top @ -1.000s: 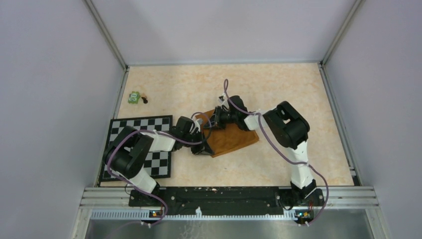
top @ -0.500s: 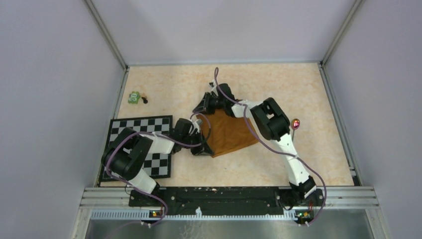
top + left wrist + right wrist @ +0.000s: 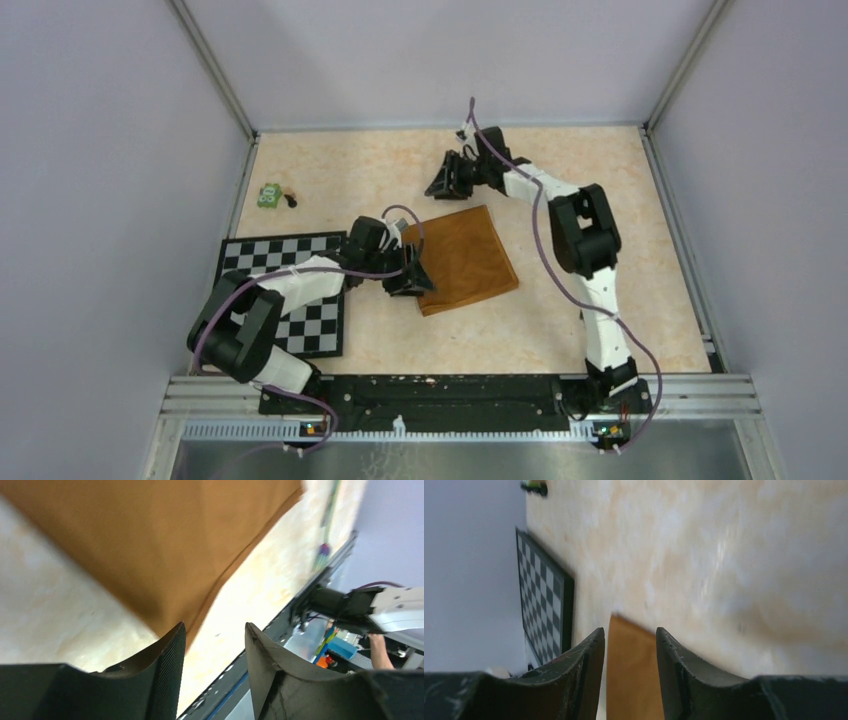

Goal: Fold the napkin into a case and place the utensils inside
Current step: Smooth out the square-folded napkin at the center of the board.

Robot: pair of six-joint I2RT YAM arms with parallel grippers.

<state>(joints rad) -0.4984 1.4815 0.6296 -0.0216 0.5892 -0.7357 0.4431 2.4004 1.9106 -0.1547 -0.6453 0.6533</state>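
Note:
The rust-orange napkin (image 3: 465, 262) lies flat on the table as a roughly square piece. My left gripper (image 3: 410, 283) sits at its near-left corner, open with nothing between its fingers; in the left wrist view the napkin (image 3: 150, 540) ends just beyond the left fingertip (image 3: 172, 645). My right gripper (image 3: 438, 185) hovers past the cloth's far edge, open and empty, and the napkin's corner (image 3: 631, 680) shows through its gap. A thin utensil (image 3: 324, 545) with a coloured head lies far off near the table's edge in the left wrist view; the utensils are hidden in the top view.
The black-and-white checkered mat (image 3: 250, 262) lies left of the napkin under the left arm. A small green toy (image 3: 269, 196) sits at the far left by the wall. Metal rails border the table on both sides and along the near edge.
The right gripper drew the napkin's upper layer toward the far side, opened and pulled away beyond the cloth. The left gripper opened at the near-left corner. The napkin now lies flat.

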